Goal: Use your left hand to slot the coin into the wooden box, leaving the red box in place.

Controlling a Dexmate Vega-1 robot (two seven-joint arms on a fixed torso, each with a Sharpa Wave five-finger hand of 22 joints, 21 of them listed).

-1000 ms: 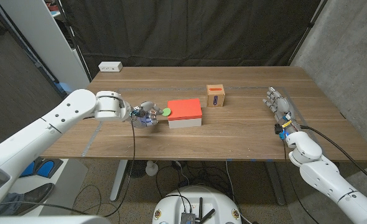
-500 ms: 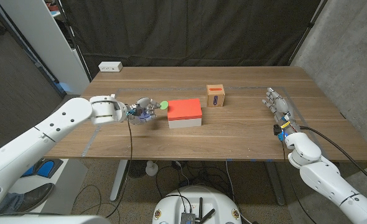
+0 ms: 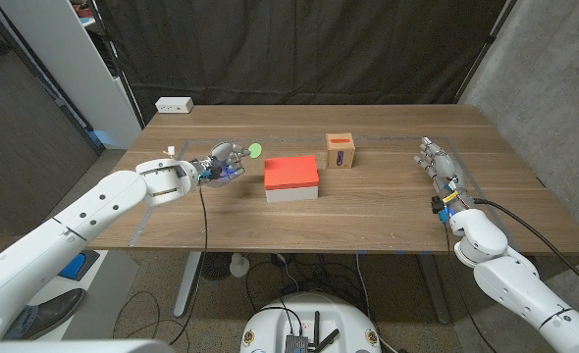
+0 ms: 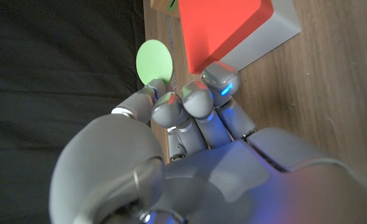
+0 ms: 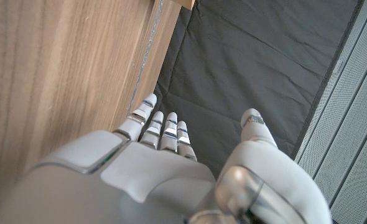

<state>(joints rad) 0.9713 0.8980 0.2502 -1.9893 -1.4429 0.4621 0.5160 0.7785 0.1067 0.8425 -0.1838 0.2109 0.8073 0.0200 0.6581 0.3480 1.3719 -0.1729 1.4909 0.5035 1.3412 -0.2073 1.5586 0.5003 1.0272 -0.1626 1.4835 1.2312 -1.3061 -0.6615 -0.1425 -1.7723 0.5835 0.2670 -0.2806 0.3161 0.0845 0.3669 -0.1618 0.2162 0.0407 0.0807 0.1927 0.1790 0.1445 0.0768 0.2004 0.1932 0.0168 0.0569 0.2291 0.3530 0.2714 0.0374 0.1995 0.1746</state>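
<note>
**Holding the coin up beside the red box**

Pinching the green coin (image 3: 255, 150) at its edge, my left robot hand (image 3: 223, 163) has the disc standing out past its fingertips, clear of the tabletop (image 3: 368, 206). In the left wrist view the coin (image 4: 154, 60) sits against the tips of the curled fingers (image 4: 199, 99), gripped between the thumb and a finger, with its flat green face toward the camera.

Just beyond those fingertips, on the side toward my right arm, lies the red box (image 3: 290, 179), a red lid on a white base; the wrist view shows its red top (image 4: 224, 28) close ahead of the knuckles, apart from the coin. Farther out in the same direction, past the red box and a little toward the far edge, stands the wooden box (image 3: 341, 151), upright, with a dark slot on the face toward me. The coin is well short of it.

My right robot hand (image 3: 439, 165) is well apart from all of this, out at the other side of the tabletop with nothing in it; its fingers (image 5: 162, 127) reach straight out along the wood, side by side, with the thumb held apart.

A small white box (image 3: 174, 104) sits at the far corner beyond my left robot hand.
</note>
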